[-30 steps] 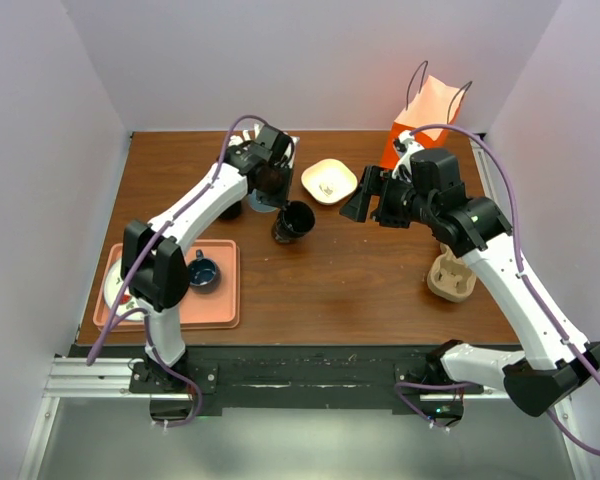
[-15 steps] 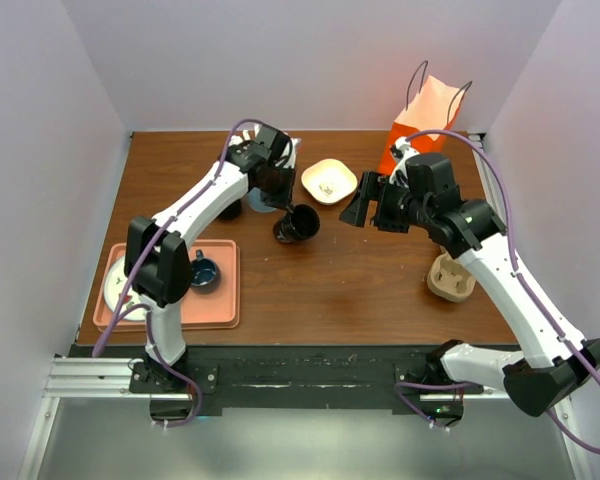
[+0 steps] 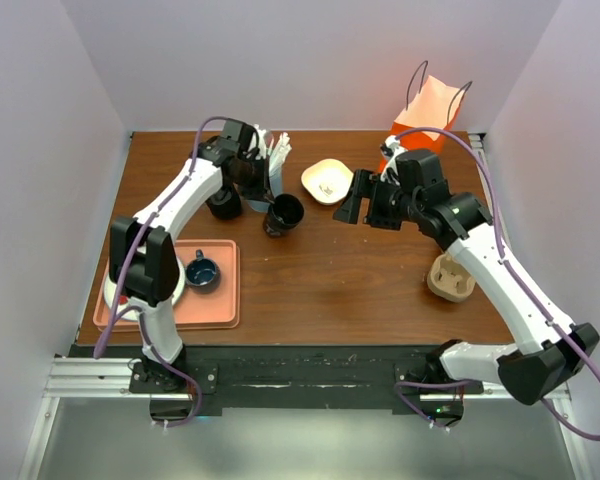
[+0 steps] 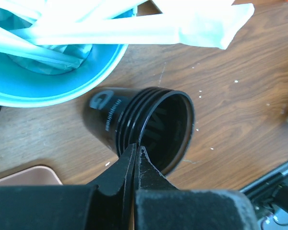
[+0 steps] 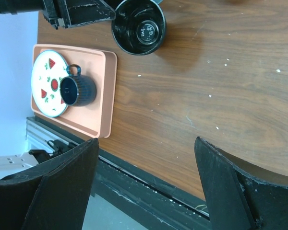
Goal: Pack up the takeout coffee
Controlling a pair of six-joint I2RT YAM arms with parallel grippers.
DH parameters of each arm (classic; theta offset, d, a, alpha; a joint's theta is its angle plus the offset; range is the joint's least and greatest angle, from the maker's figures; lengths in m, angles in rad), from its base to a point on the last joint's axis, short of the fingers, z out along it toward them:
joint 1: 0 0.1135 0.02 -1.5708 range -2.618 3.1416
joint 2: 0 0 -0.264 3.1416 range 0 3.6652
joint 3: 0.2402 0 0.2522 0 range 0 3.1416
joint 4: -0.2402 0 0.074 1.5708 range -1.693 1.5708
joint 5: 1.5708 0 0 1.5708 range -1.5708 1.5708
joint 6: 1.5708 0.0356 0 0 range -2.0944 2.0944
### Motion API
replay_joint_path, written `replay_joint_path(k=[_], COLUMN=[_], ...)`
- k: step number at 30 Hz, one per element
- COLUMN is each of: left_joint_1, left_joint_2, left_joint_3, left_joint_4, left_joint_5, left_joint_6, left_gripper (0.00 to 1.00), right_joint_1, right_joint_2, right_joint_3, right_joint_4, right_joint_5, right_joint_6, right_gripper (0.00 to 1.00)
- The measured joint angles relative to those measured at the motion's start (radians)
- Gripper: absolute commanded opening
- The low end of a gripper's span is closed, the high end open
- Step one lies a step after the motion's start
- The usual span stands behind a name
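Observation:
The takeout coffee is a black ribbed cup (image 3: 283, 214) with no lid on it. It is held tilted above the wood just right of the blue straw tumbler (image 3: 261, 178), and its open mouth (image 4: 165, 127) faces the left wrist camera. My left gripper (image 4: 137, 147) is shut on the cup's near rim, one finger inside and one outside. The right wrist view looks into the cup (image 5: 138, 24) from above. My right gripper (image 3: 365, 203) hangs open over the table right of the cup, with nothing between its fingers (image 5: 72, 182).
An orange paper bag (image 3: 430, 115) stands at the back right, and a cardboard cup carrier (image 3: 452, 278) sits right of centre. A pale dish (image 3: 326, 180) lies behind the cup. A pink tray (image 3: 220, 300) at front left holds a plate and a dark blue mug (image 3: 201, 270). A dark round object (image 3: 223, 205) sits left of the tumbler.
My left arm has swung left and taken the cup with it, closer to the tumbler. The right gripper has drifted slightly left and down, still open.

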Motion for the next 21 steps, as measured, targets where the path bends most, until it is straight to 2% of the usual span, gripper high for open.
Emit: replay_joint_path(k=[9, 16, 21], left_joint_1=[0.028, 0.045, 0.051], left_joint_2=[-0.054, -0.056, -0.058], left_joint_3=[-0.109, -0.132, -0.146], left_joint_4=[0.095, 0.137, 0.165], left_joint_5=[0.169, 0.227, 0.257], left_joint_6=[-0.048, -0.06, -0.072], left_gripper=[0.0, 0.0, 0.0], right_joint_1=[0.0, 0.0, 0.003], right_joint_2=[0.077, 0.215, 0.343], right_joint_3=[-0.001, -0.004, 0.017], right_joint_4=[0.072, 0.157, 0.182], right_joint_5=[-0.029, -0.031, -0.029], right_joint_6=[0.02, 0.049, 0.068], right_gripper=[0.81, 0.7, 0.66])
